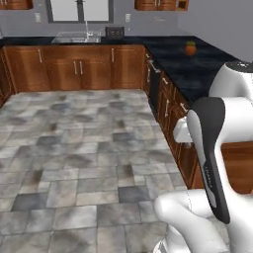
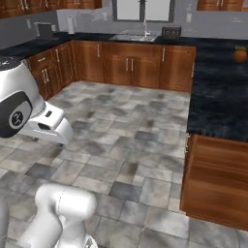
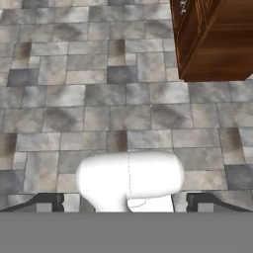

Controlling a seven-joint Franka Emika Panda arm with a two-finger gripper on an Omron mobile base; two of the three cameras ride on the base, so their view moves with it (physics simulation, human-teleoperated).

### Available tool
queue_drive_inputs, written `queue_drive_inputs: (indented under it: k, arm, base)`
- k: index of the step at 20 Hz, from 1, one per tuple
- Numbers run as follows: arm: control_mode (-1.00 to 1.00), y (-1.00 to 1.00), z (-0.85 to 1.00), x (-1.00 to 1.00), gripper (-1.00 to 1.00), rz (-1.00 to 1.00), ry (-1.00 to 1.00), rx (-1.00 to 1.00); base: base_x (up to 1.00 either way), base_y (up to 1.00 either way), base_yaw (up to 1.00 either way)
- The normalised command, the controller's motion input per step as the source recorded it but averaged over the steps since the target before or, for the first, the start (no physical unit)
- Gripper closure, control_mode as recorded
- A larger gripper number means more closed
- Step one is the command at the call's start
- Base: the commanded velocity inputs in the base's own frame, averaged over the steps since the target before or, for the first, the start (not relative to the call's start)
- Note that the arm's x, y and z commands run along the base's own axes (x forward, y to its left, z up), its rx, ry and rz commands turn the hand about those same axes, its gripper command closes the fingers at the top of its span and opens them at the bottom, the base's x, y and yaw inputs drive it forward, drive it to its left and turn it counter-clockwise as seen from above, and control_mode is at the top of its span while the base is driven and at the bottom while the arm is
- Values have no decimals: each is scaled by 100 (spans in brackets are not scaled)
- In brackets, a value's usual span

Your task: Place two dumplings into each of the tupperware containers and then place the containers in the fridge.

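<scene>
- Pincer (image 3: 126,202): your hand view shows its two dark finger tips (image 3: 47,201) standing far apart at the bottom, nothing between them, pointed down at the stone-tile floor (image 3: 99,89).
- You can read no writing or brand mark anywhere but on your own arm; the small dark appliance (image 2: 170,32) by the sink is too blurred to tell what it says.
- Nothing you can see here is a dumpling, a pale-blue tray or a fridge, so you cannot say where they lie from these views.
- Ahead of you runs a row of brown wooden cabinets (image 1: 79,66) with pale bar handles, under a dark speckled counter (image 1: 192,69).
- A steel sink (image 1: 74,37) with a tap sits in that counter below a window (image 1: 79,10).
- An orange rounded thing with a green top (image 1: 190,48) stands alone on the counter's side run, well apart from the sink.
- The wooden end of a cabinet block (image 3: 212,39) stands on the floor near the hand, at the upper right of your hand view.
- Grey mottled tiles cover the open floor between you and the cabinets.
</scene>
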Motion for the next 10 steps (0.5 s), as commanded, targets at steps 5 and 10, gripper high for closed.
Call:
queue_drive_inputs:
  k: [5,10]
  arm:
    - [100,0,0,0,-100,0,0,0]
    - [100,0,0,0,-100,0,0,0]
  base:
    - [0,-100,0]
    - [0,-100,0]
